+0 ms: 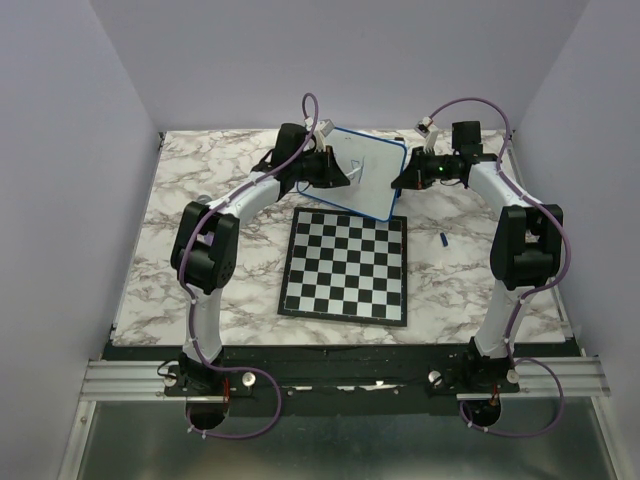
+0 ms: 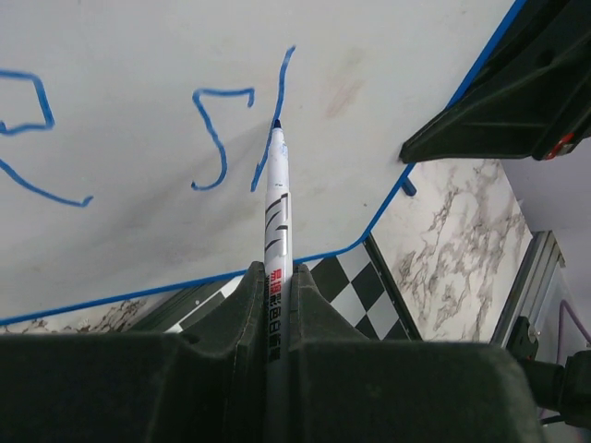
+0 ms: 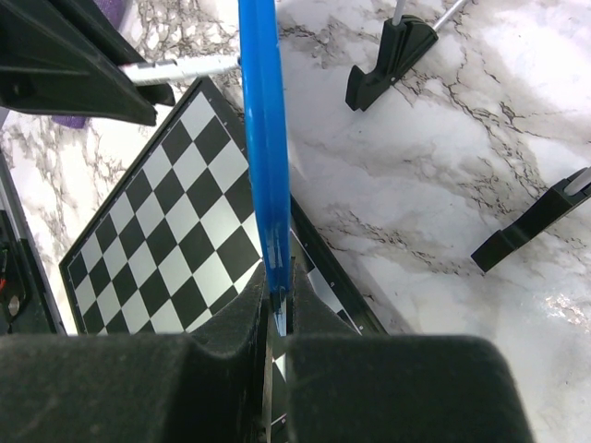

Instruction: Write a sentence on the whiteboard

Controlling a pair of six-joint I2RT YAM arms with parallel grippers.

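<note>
The left claw (image 2: pixel 277 281) pinches a white marker (image 2: pixel 277 198), whose tip touches the whiteboard (image 2: pixel 138 231) at a blue stroke of the sentence (image 2: pixel 224 90). The right claw (image 3: pixel 277 300) is pressed on the board's blue rim (image 3: pixel 261 120). The board is tilted at the far side of the marble surface (image 1: pixel 190 180), with its near corner over the chessboard (image 1: pixel 347 265).

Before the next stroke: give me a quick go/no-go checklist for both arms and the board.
1. Marker clamped in left fingers: ok.
2. Marker tip on whiteboard: ok, at a blue stroke's middle.
3. Right fingers clamped on whiteboard's blue rim: ok.
4. Blank surface right of tip: ok.
5. Sentence finished: not ok, only a few strokes.
6. Board's lower edge steady over chessboard: cannot tell.
</note>
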